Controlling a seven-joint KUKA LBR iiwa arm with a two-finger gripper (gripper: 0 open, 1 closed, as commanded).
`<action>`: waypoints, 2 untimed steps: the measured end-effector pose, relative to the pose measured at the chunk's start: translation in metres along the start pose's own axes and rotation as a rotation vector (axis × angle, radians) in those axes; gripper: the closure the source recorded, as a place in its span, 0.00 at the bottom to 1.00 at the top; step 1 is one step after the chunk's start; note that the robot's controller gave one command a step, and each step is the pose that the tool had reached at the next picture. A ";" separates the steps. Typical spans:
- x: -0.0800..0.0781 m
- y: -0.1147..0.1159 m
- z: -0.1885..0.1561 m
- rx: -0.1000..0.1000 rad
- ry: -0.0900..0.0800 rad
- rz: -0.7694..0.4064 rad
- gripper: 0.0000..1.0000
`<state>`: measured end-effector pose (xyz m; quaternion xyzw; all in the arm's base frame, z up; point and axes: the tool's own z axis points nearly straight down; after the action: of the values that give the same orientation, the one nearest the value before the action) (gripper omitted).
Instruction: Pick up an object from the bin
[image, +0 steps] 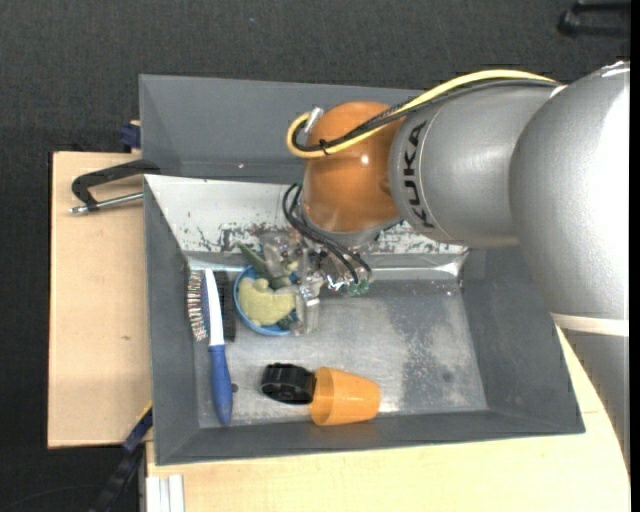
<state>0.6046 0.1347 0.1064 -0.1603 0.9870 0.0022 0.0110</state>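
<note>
My gripper (302, 272) hangs low in the back left part of the bin, under the arm's orange cover. Its tip is at the upper right edge of a round blue-rimmed dish with a pale yellow lump in it (262, 305). Whether it touches the dish I cannot tell. A brush with a blue and white handle and dark bristles (213, 335) lies lengthwise along the left wall, just left of the dish. Near the front wall an orange cone-shaped piece with a black cap (325, 391) lies on its side.
The arm's large grey body and its orange cover with cables reach in from the right and cover the bin's back right part. Bare bin floor lies to the right of the orange cone and the dish.
</note>
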 end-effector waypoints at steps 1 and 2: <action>-0.003 0.013 -0.017 -0.003 0.012 -0.403 0.00; 0.007 0.002 0.032 -0.006 0.007 -0.871 0.00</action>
<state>0.5978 0.1347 0.0743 -0.5616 0.8273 -0.0004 0.0072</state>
